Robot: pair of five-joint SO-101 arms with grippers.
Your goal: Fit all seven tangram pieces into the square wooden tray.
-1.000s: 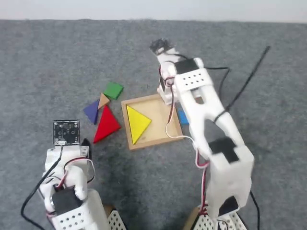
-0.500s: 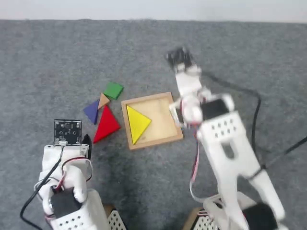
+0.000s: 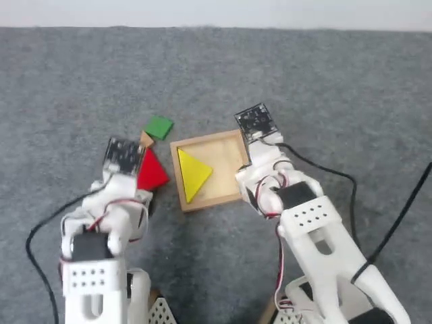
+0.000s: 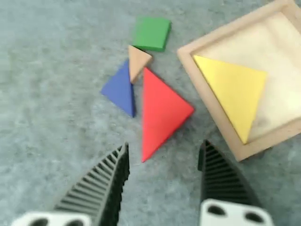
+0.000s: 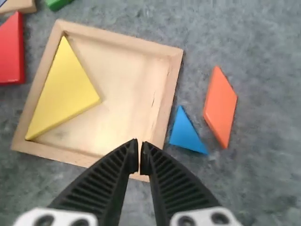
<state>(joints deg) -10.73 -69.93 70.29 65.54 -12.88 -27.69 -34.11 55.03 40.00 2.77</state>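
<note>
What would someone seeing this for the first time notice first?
The big yellow triangle lies alone in the wooden tray in the middle of the table. Beside the tray, a red triangle lies by the left arm's open jaws. An orange parallelogram and a light blue triangle lie off the tray's other side.

White moulded shells on left arm [image 3: 91,287] and right arm [image 3: 317,233], dotted with rows of small round holes. Black servo blocks set between the white sections. Black square camera boards [image 3: 123,155] at 12 o'clock of each arm. Thin red, white and black cables [image 3: 38,237] looped alongside. Left gripper [image 4: 163,147] and right gripper [image 5: 139,142]: black ribbed fingers [image 4: 106,179], white knuckles with dark screw holes.
</note>
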